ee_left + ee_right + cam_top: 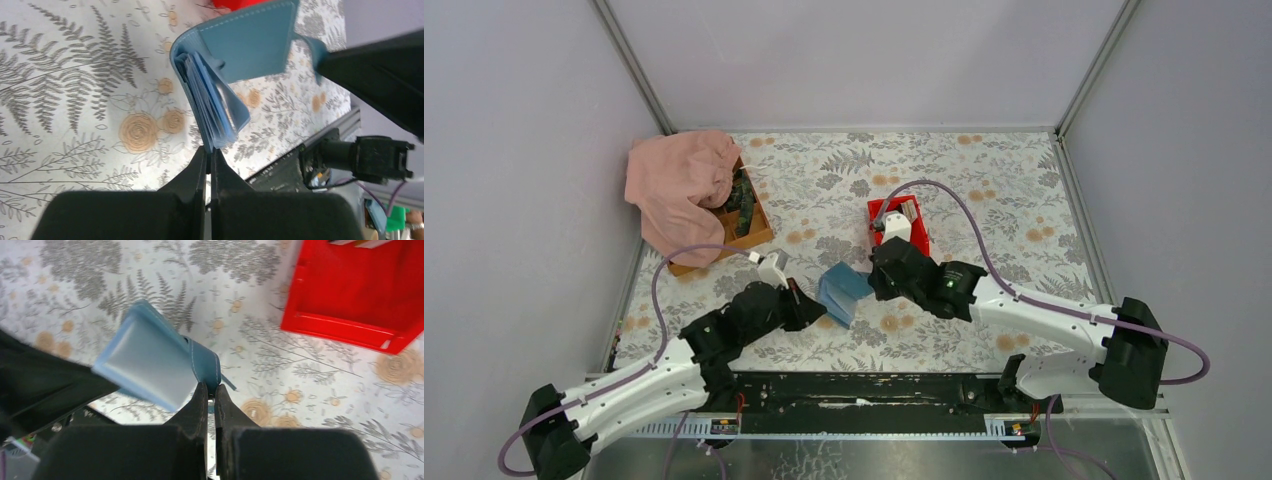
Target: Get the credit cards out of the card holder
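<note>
The blue card holder (pixel 844 290) hangs open between my two grippers, just above the flowered table. In the left wrist view its cover (pixel 250 40) folds back over a stack of thin blue and pale leaves (pixel 212 107). My left gripper (pixel 210 150) is shut on the lower edge of that stack; I cannot tell a card from a pocket there. My right gripper (pixel 210 387) is shut on the holder's blue tab, with the holder (pixel 145 360) to its left. Pale and tan credit cards (pixel 907 211) lie in the red bin. From above, the left gripper (pixel 821 315) and right gripper (pixel 874 285) flank the holder.
The red bin (pixel 919 240) stands right behind the right gripper, and its wall (pixel 360 300) fills the upper right of the right wrist view. A wooden tray (pixel 759 235) half under a pink cloth (pixel 679 185) sits at the back left. Walls enclose the table.
</note>
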You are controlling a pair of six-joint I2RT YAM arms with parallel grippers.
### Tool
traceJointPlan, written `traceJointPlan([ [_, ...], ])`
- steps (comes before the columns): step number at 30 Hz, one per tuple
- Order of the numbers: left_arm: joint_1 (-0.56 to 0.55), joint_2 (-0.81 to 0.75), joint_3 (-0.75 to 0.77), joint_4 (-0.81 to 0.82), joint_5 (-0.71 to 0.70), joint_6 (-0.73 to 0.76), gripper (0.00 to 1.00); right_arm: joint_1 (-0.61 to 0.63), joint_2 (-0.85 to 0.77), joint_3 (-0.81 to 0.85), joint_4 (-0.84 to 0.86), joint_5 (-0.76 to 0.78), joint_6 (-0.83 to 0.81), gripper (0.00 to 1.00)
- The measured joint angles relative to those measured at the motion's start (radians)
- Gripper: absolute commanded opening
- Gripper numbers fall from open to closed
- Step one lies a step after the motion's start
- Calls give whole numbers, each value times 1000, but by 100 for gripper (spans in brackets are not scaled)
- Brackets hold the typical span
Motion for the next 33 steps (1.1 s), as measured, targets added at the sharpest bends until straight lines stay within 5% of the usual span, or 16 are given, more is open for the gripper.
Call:
traceJointPlan([
  [15,0,125,192,-145,171,69,0,-52,-26,-77,-70,39,8,0],
  [17,0,114,192,-145,185,69,0,-52,-40,-101,-61,39,8,37],
  [21,0,94,195,-153,196,69,0,-52,-86,-151,-46,37,5,67],
  [26,0,154,201,-167,197,84,0,-53,-138,-193,-1,19,1,82],
  [33,0,180,200,-163,238,102,0,-53,-172,-290,133,-37,-35,84],
])
